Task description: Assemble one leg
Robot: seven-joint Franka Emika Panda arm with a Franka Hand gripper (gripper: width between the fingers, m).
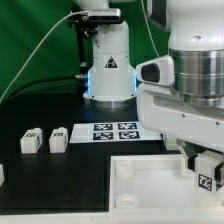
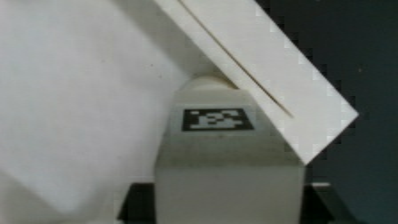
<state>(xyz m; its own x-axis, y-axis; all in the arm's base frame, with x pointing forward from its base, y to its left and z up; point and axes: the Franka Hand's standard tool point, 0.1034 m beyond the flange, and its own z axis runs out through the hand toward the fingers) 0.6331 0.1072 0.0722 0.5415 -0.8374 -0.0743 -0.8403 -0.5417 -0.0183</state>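
Observation:
My gripper (image 1: 207, 172) is shut on a leg (image 1: 208, 181), a small white block with a black-and-white tag. It holds the leg at the far corner of the white square panel (image 1: 140, 185) on the exterior view's right. In the wrist view the leg (image 2: 217, 150) stands between my dark fingers (image 2: 143, 200), its tag facing the camera. Its far end is against the panel (image 2: 71, 110), beside the raised rim (image 2: 267, 70). The contact point is visible. Two more legs (image 1: 31, 141) (image 1: 57, 139) lie on the black table at the exterior view's left.
The marker board (image 1: 112, 131) lies in front of the arm's white base (image 1: 108, 70). Another white part (image 1: 2, 172) shows at the exterior view's far left edge. A green curtain hangs behind.

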